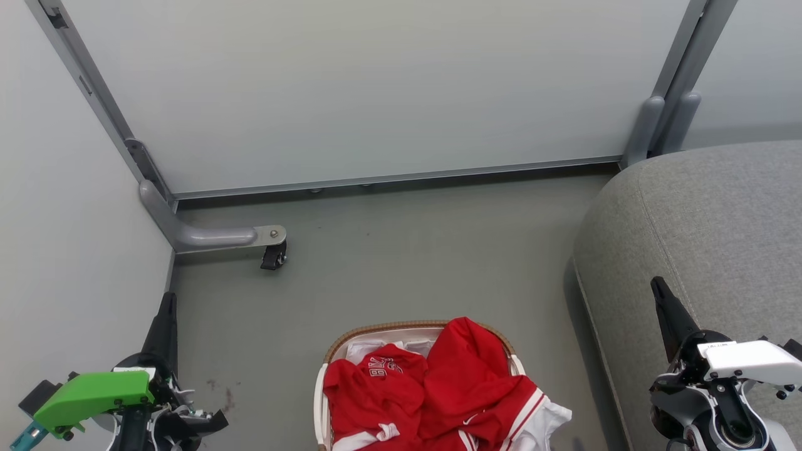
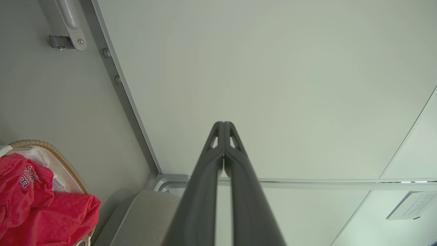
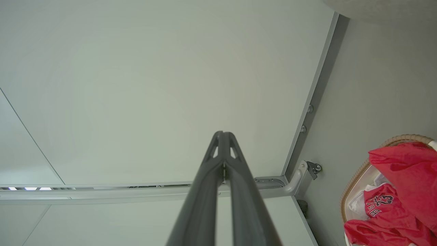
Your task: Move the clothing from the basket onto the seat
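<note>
Head view puts the basket (image 1: 376, 330) on the floor (image 1: 407, 250) between the two arms, with the red clothing (image 1: 438, 388) heaped in it and a white-trimmed edge spilling over the rim on the side toward the seat (image 1: 702, 225), which stands at the robot's right. The left end effector (image 1: 166, 307) and right end effector (image 1: 661, 294) each have their fingers pressed together, holding nothing, pointing away at the wall panel (image 1: 376, 94). So the pile lies inward and back from both tips. I'd judge the right arm slightly nearer, being on the seat's side. The basket is cut off at the frame's bottom, so I cannot tell its long axis
</note>
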{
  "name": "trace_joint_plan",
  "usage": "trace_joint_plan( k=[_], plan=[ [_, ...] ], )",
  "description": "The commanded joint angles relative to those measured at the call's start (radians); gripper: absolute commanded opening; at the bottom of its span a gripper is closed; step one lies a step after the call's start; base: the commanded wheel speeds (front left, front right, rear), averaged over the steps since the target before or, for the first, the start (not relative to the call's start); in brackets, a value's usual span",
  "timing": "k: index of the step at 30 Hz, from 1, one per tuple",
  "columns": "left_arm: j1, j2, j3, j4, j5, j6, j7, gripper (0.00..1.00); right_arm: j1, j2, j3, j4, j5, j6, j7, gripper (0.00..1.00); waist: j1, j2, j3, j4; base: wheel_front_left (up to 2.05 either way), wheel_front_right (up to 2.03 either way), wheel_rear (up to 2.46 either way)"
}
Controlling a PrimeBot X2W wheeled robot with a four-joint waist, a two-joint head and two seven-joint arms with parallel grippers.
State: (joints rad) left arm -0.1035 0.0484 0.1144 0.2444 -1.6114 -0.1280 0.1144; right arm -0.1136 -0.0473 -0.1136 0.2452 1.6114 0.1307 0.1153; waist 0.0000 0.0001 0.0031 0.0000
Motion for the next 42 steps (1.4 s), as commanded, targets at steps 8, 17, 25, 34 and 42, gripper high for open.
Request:
trace_joint_plan(
  k=[8,17,25,34,42],
  plan=[
    [-0.011,0.004,0.002,-0.001,-0.003,-0.006,0.002,0.00,0.011,-0.006,-0.001,-0.003,0.003,0.000,0.000,0.00,0.0000,-0.0001,0.000,0.000,0.00,0.00,0.00],
    [-0.011,0.004,0.002,-0.001,-0.003,-0.006,0.002,0.00,0.011,-0.006,-0.001,-0.003,0.003,0.000,0.000,0.00,0.0000,-0.0001,0.000,0.000,0.00,0.00,0.00],
    [-0.011,0.004,0.002,-0.001,-0.003,-0.006,0.002,0.00,0.011,-0.006,-0.001,-0.003,0.003,0.000,0.000,0.00,0.0000,-0.0001,0.000,0.000,0.00,0.00,0.00],
    [-0.011,0.004,0.002,-0.001,-0.003,-0.006,0.002,0.00,0.011,-0.006,-0.001,-0.003,0.003,0.000,0.000,0.00,0.0000,-0.0001,0.000,0.000,0.00,0.00,0.00],
    [-0.011,0.004,0.002,-0.001,-0.003,-0.006,0.002,0.00,0.011,-0.006,-0.001,-0.003,0.003,0.000,0.000,0.00,0.0000,-0.0001,0.000,0.000,0.00,0.00,0.00]
  ],
)
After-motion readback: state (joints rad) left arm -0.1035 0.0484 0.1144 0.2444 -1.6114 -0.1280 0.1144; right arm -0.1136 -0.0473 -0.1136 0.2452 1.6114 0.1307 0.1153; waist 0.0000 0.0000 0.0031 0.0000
